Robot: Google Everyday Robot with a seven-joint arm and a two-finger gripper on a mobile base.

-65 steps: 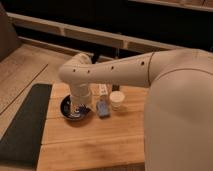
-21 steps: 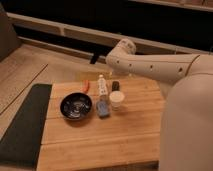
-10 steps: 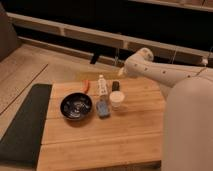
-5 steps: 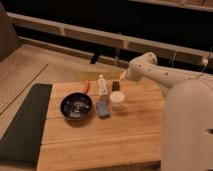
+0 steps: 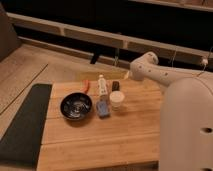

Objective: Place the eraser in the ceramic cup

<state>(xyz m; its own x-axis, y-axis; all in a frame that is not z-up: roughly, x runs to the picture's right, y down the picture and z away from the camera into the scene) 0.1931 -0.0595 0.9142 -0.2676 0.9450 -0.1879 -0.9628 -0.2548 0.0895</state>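
**Desk:** While the arm hangs at the back of the table, can you tell me where the gripper is?

**Me:** I see the gripper (image 5: 129, 75) at the tip of the white arm (image 5: 150, 69). It is by the far edge of the wooden table (image 5: 125, 142), towards the right. It sits behind the eraser and a little to its right, and the two do not touch. The fingers stand apart, and I see nothing between them.

**Desk:** And the eraser itself?

**Me:** The eraser (image 5: 116, 86) is a small black block lying flat on the table near the far edge. The cup (image 5: 117, 100) stands upright just in front of it, cream-white, with its mouth facing up. I cannot tell whether the two touch. I see only pale inside the cup.

**Desk:** What else is on the board?

**Me:** A slim white bottle (image 5: 102, 85) is just to the left of the eraser. Further left lies a thin orange-red stick (image 5: 86, 85). A flat blue-grey pad (image 5: 103, 109) sits just beside the cup on its left. Left of the pad is a wide, dark, glossy bowl (image 5: 76, 106). A dark mat (image 5: 22, 125) runs along the left side of the table. The robot's white body fills my right side.
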